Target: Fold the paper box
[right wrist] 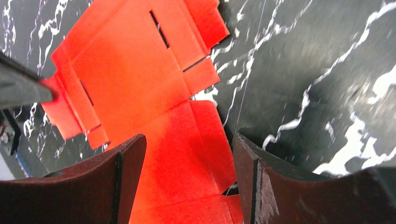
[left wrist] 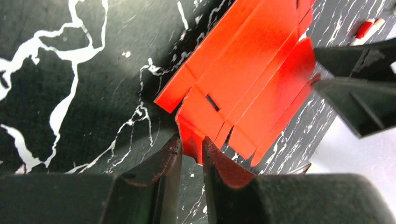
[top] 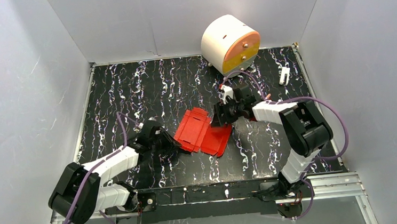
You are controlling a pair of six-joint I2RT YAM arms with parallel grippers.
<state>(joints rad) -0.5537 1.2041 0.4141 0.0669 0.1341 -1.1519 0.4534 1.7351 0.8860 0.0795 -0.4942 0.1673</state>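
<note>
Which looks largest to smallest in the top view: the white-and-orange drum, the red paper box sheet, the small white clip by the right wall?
1. Drum
2. Paper box sheet, close to the drum in spread, so this pair is unsure
3. White clip, clearly smallest

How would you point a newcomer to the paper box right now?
On the black marbled table, look mid-table between the two arms, in front of the white-and-orange drum. The paper box lies there: a flat, creased bright red card sheet with flaps, the only large red thing.
</note>
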